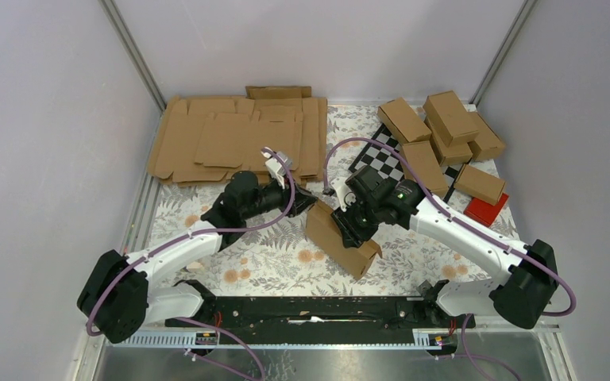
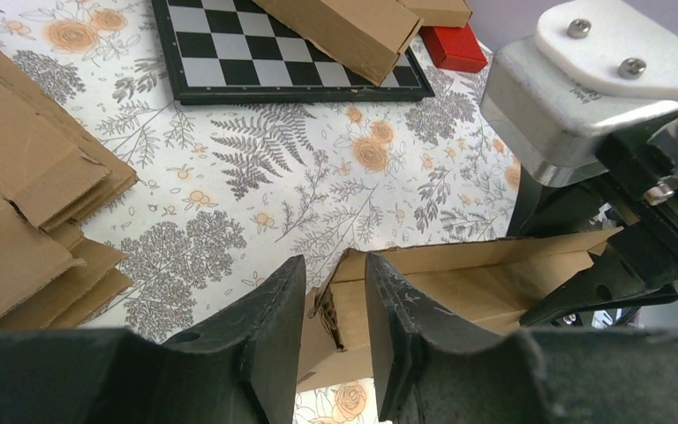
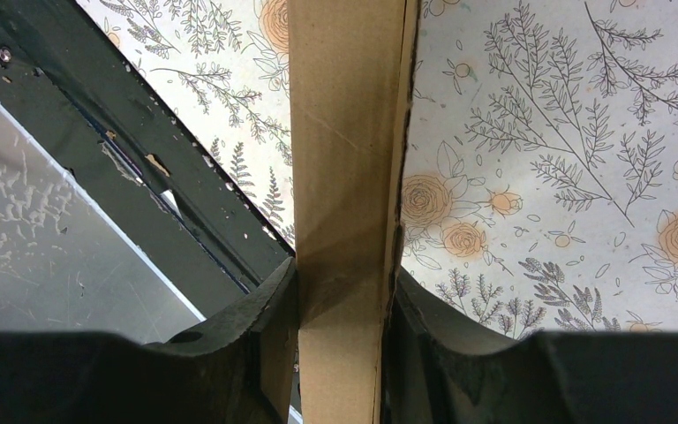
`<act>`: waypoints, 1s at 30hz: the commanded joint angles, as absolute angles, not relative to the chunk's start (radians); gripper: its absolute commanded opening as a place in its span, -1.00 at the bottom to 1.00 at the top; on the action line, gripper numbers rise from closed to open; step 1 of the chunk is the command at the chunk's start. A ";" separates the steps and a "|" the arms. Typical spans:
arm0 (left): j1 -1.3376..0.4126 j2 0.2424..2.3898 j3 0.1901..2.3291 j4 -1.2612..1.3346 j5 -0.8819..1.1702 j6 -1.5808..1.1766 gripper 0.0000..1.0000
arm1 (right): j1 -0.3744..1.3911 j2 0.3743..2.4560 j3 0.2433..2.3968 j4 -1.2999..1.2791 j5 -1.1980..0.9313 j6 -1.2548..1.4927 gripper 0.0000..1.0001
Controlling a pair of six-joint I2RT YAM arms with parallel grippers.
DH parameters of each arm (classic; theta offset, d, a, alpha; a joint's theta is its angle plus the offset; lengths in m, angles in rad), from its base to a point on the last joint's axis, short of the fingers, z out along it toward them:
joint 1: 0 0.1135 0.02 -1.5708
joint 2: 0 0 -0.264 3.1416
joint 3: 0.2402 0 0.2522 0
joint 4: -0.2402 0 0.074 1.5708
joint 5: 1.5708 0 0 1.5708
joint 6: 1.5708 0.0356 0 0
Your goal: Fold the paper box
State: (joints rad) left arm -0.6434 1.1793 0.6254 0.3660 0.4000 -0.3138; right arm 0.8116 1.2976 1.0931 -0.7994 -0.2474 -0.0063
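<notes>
Right pincer [image 3: 340, 291] I see clamped on the paper box [image 1: 341, 238], held up above the surface [image 1: 270, 262] just nearer me than the checkerboard [image 1: 381, 159]; left pincer [image 2: 334, 291] straddles its end flap, grip unclear.

We find the paper box [image 1: 349, 254] above the middle of the tabletop [image 1: 262, 262], with the pile of flat blanks [image 1: 238, 139] behind it to the left. Behind it to the right lies a board [image 1: 377, 159] with folded cartons [image 1: 445, 131] heaped on and beside it, and a small block [image 1: 486, 211] sits just before the rightmost carton.
</notes>
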 commanded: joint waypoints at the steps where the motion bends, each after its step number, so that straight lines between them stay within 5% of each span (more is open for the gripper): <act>1: -0.657 1.192 0.660 0.384 0.444 -0.293 -0.29 | 0.819 1.308 1.132 -0.807 -0.254 -0.006 -0.21; 9: -0.680 1.205 0.680 0.331 0.413 -0.265 -0.53 | 0.819 1.313 1.140 -0.806 -0.255 -0.006 -0.21; 13: -0.695 1.209 0.695 0.304 0.386 -0.255 -1.00 | 0.818 1.320 1.143 -0.806 -0.250 -0.006 -0.21; 30: -0.760 1.171 0.546 0.489 0.201 -0.299 -1.00 | 0.819 1.373 1.138 -0.772 -0.110 0.033 0.08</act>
State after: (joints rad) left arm -0.7479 1.1999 0.5995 0.3447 0.2432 -0.2752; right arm 0.8120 1.3716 1.1191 -0.8028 -0.1566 0.0151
